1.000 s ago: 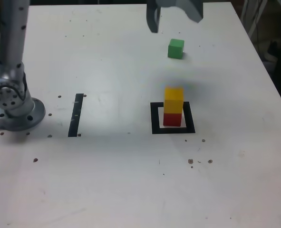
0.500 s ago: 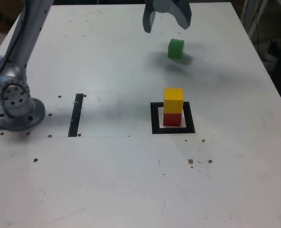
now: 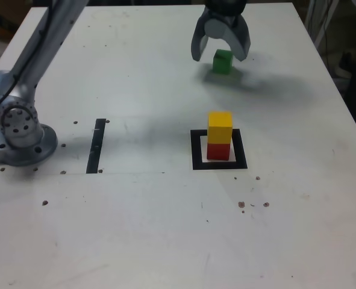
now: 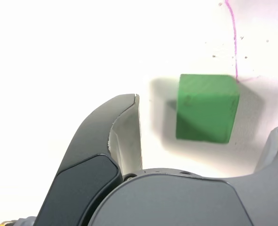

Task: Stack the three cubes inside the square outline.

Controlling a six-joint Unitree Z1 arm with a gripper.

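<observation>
Exterior view shows the yellow cube on the red cube inside the square outline, well apart from the end effector, whose wide-open jaws frame the green cube, not yet stacked

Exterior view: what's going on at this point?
A single robot arm is going for the green cube at the far side of the table. Its gripper is open, jaws either side of the cube, not closed on it. The yellow cube already sits on the red cube inside the square outline, so green is the last to stack.
</observation>
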